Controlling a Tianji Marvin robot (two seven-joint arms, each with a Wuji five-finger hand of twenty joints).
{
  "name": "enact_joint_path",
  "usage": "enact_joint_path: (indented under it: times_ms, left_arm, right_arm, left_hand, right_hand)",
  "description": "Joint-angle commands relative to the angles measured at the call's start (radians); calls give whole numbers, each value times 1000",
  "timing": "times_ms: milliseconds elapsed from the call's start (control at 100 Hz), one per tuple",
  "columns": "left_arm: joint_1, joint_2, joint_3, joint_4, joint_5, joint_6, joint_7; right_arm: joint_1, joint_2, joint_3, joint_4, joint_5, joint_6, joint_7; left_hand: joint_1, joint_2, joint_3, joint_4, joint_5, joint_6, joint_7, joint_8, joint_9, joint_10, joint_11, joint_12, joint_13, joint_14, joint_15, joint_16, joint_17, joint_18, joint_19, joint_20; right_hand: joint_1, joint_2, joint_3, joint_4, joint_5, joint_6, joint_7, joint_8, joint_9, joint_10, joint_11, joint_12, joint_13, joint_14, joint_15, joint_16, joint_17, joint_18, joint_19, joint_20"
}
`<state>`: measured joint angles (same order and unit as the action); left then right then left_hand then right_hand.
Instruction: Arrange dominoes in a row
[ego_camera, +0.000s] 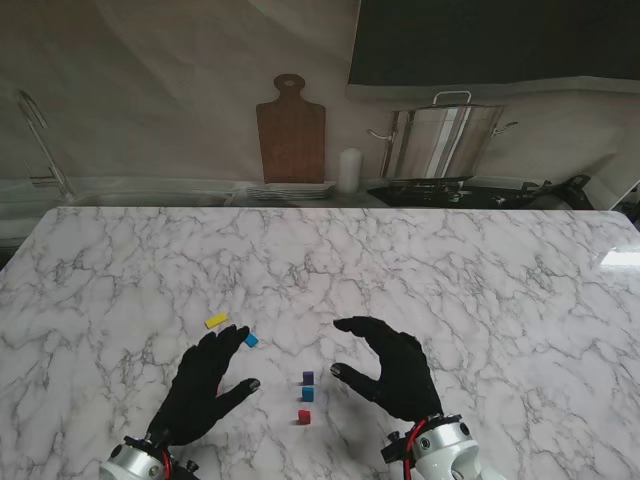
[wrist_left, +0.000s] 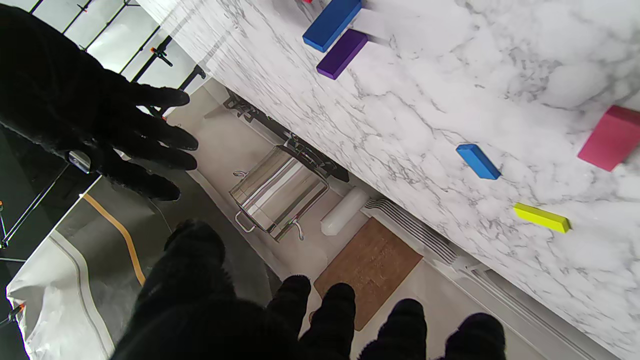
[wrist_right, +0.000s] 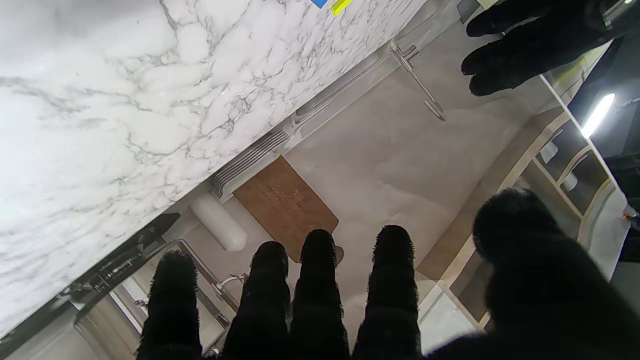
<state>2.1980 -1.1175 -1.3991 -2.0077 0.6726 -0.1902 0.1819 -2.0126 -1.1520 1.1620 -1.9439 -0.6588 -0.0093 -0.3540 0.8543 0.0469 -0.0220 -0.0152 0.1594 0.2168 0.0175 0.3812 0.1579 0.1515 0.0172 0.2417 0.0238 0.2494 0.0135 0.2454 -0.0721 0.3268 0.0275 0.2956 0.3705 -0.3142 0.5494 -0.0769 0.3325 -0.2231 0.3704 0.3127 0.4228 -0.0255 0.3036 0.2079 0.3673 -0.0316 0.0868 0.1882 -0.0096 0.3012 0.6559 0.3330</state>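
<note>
5 dominoes show on the marble counter (ego_camera: 480, 290) in the stand view: a yellow domino (ego_camera: 216, 321) and a light blue domino (ego_camera: 251, 340) lie just beyond the left hand (ego_camera: 205, 385), while a purple domino (ego_camera: 308, 378), blue domino (ego_camera: 308, 394) and red domino (ego_camera: 304, 416) stand in a far-to-near line between both hands. The right hand (ego_camera: 392, 368) hovers right of that line. Both hands have fingers spread and hold nothing.

Left wrist view: fingers (wrist_left: 340, 315) are apart and empty; a pink domino (wrist_left: 611, 137) appears beside the light blue one.

Right wrist view: fingers (wrist_right: 317, 295) extend straight, empty, over the counter's near half.
</note>
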Motion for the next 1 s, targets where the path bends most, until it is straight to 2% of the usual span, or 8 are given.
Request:
enact_joint_path:
  times_ms: [0, 230, 260, 340, 660, 840, 950, 990]
  left_arm:
    - [1, -3, 5, 4, -3, 2, -12]
    - [-6, -2, 9, 8, -10, 9, -18]
    - [-8, -2, 10, 8, -10, 11, -20]
    - [-18, -2, 16, 14, -11, 13, -17]
    - [-48, -4, 19, 40, -44, -2, -23]
    - [-65, 1, -4, 42, -3, 5, -39]
    - [-95, 12, -39, 51, 63, 1, -79]
    - [-108, 17, -53, 59, 90, -6, -94]
  right_arm:
    - [-10, -3, 2, 10, 12, 0, 2]
    - [-9, -17, -11, 34, 75, 6, -27]
    - [-9, -17, -10, 37, 82, 1, -22]
    - [-12, -12, -4, 36, 92, -8, 7]
    - [-28, -1, 19, 27, 83, -15, 53]
    - [-34, 3, 32, 22, 80, -41, 69]
    - [-47, 11, 49, 5, 63, -40, 99]
    - [-52, 13, 54, -1, 53, -38, 106]
  left_hand:
    - [-1, 28, 0, 11, -30, -10, -9, 4, -27, -15, -10, 5, -13, -7, -10, -19, -9, -18, -4, 1]
    - [2, 29, 0, 12, -29, -12, -10, 4, -26, -15, -10, 6, -13, -7, -9, -18, -9, -19, -3, 1]
    - [2, 27, 0, 12, -28, -11, -9, 5, -25, -16, -9, 7, -12, -6, -8, -17, -9, -19, -3, 1]
    - [5, 23, 1, 12, -25, -11, -5, 7, -20, -14, -7, 8, -12, -8, -6, -15, -8, -20, -1, 2]
    - [9, 29, 2, 12, -23, -14, 6, 11, -13, -14, -6, 11, -12, -9, -3, -6, -10, -20, 6, 10]
    - [20, 10, 2, 13, -15, -13, 12, 12, -3, -10, -4, 12, -10, -6, 3, 4, -10, -17, 13, 18]
    - [26, -18, 6, 14, -7, -15, 22, 15, 8, -9, -1, 18, -12, -5, 17, 48, -20, -19, 52, 77]
    - [27, -27, 7, 14, -4, -16, 26, 18, 12, -9, 3, 23, -12, -4, 26, 74, -24, -22, 69, 108]
  right_hand:
    - [-62, 61, -49, 12, -41, 0, -23, -20, -43, -16, -23, -7, -37, -30, -31, -17, -32, -2, -26, -12]
    - [-86, 191, -197, -9, -89, 25, -61, -19, -103, -19, -26, -7, -88, -30, -47, -16, -66, -3, -70, -2]
    - [-60, 222, -260, 2, -101, 24, -80, -23, -121, -21, -19, -7, -103, -33, -47, -12, -71, -9, -91, 6]
    - [-51, 264, -266, 10, -159, 28, -108, -29, -179, -35, -41, -15, -142, -50, -63, -17, -99, -32, -106, 7]
    - [50, 234, -236, 54, -200, 31, -189, -24, -229, -76, -89, -53, -217, -122, -98, -77, -112, -120, -204, -25]
    - [68, 175, -147, 83, -184, 80, -346, -34, -229, -56, -154, -85, -272, -197, -118, -168, -42, -257, -456, -141]
    - [66, 111, -120, 86, -180, 41, -404, -58, -251, -59, -191, -102, -283, -141, -116, -171, -35, -208, -486, -142]
    - [44, 88, -96, 67, -181, 30, -390, -33, -251, -55, -195, -88, -280, -115, -112, -131, -59, -172, -441, -56]
